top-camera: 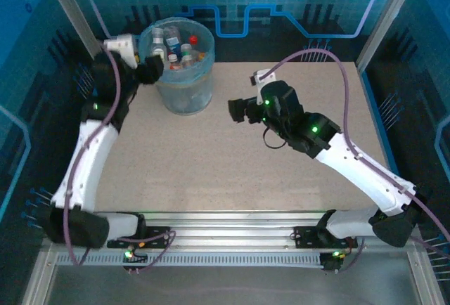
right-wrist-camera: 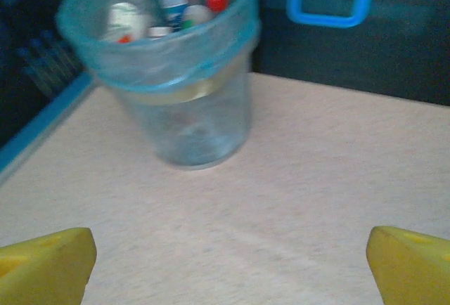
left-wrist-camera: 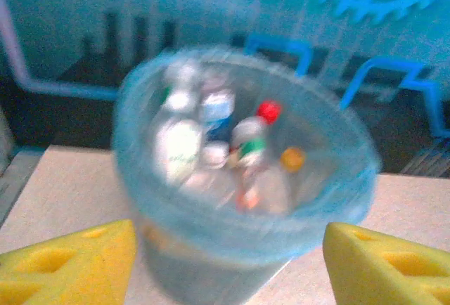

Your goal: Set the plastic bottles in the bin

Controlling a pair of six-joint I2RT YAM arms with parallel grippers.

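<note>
Table: pale speckled top [top-camera: 281,164], blue-lit walls behind.
Bin: stood upright at far left [top-camera: 186,98], plastic bottles [top-camera: 176,46] piled inside.
Bottle axis: mostly near vertical, caps up, some leaning; blur hid the rest.
Left claw: [top-camera: 150,71] fingers apart, empty, just beside the rim.
Right claw: [top-camera: 235,110] wide apart, empty, over mid-table.
Risk: a finger snagging the rim on retreat could tip the light container.
</note>
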